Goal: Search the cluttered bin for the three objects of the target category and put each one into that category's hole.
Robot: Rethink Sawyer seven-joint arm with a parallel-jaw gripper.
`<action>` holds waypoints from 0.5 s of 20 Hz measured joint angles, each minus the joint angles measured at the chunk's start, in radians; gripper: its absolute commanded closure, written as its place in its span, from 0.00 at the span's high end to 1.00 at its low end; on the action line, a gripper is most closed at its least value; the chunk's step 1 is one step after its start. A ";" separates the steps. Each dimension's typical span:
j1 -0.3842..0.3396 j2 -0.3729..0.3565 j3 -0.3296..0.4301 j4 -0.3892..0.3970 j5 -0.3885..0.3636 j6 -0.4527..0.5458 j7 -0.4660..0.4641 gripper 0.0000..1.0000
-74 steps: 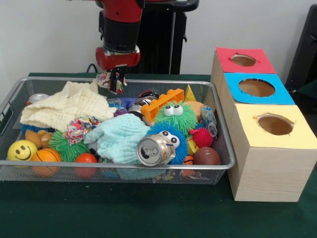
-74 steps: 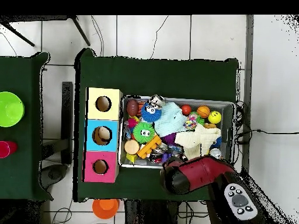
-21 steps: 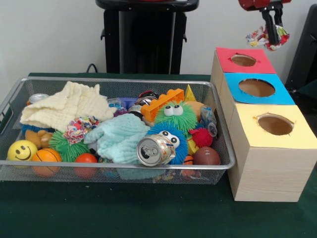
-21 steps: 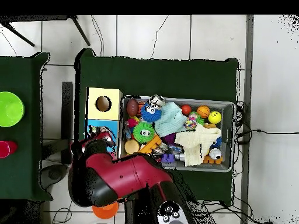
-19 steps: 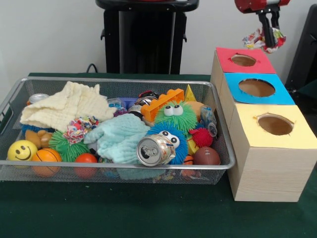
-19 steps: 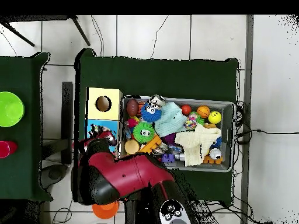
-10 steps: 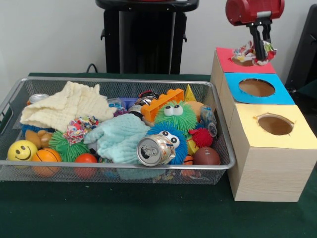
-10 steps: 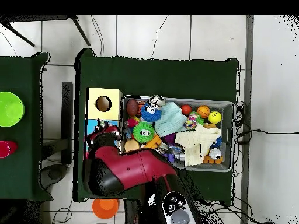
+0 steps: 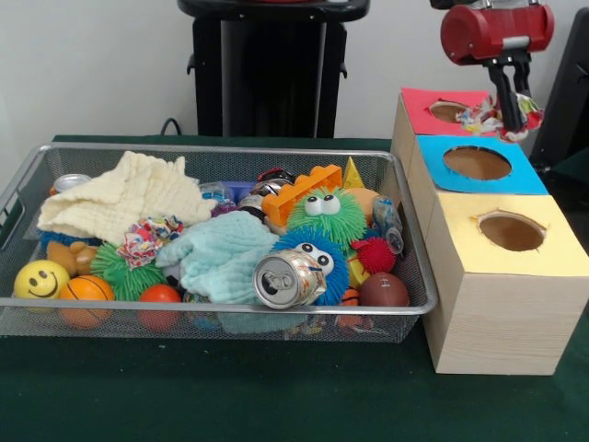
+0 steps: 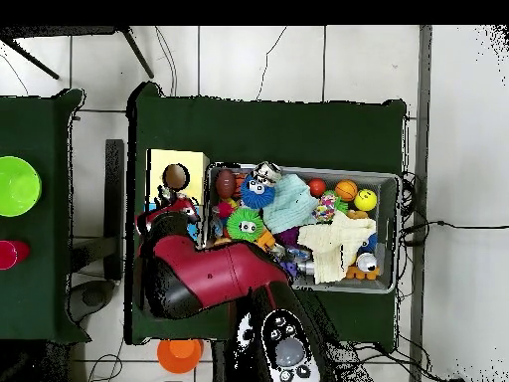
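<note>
Gripper [image 9: 513,109] hangs from the red arm [image 10: 214,282] at the upper right of the front view, its jaws closed down on a ruffled printed cloth bundle [image 9: 488,118] that dangles above the seam between the red-ringed hole [image 9: 452,111] and the blue-ringed hole [image 9: 477,162], clear of both box tops. The yellow-ringed hole [image 9: 512,231] sits in the largest pale wooden box [image 9: 497,322], nearest the camera in the front view and well apart from the held bundle — in the overhead view the arm covers the red and blue boxes and leaves only the yellow one showing. A second printed bundle [image 9: 147,238] lies in the wire mesh bin [image 9: 221,311] on the green tabletop [image 9: 276,396], tucked between the cream cloth [image 9: 124,196] and the mint cloth [image 9: 221,253] and resting against a green spiky ball [image 9: 120,270]. A third bundle cannot be made out among the clutter. Along the bin's near wall sit a yellow smiley ball [image 9: 40,279], a small basketball [image 9: 85,290], a crushed drink can [image 9: 287,279] leaning on a blue fuzzy creature with eyes [image 9: 317,253], and a brown toy football [image 9: 384,289]. Behind them stand a green fuzzy creature [image 9: 322,214] and an orange comb-shaped block [image 9: 299,192].
</note>
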 measured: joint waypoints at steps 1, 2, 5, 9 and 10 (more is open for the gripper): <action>0.006 0.006 -0.005 -0.010 0.000 0.000 0.000 0.00; 0.021 0.022 -0.017 -0.033 0.002 0.000 0.000 0.00; 0.048 0.059 -0.041 -0.077 0.002 0.000 0.000 0.00; 0.067 0.108 -0.061 -0.123 0.001 -0.010 0.000 0.00; 0.069 0.115 -0.063 -0.129 0.000 -0.014 0.000 0.00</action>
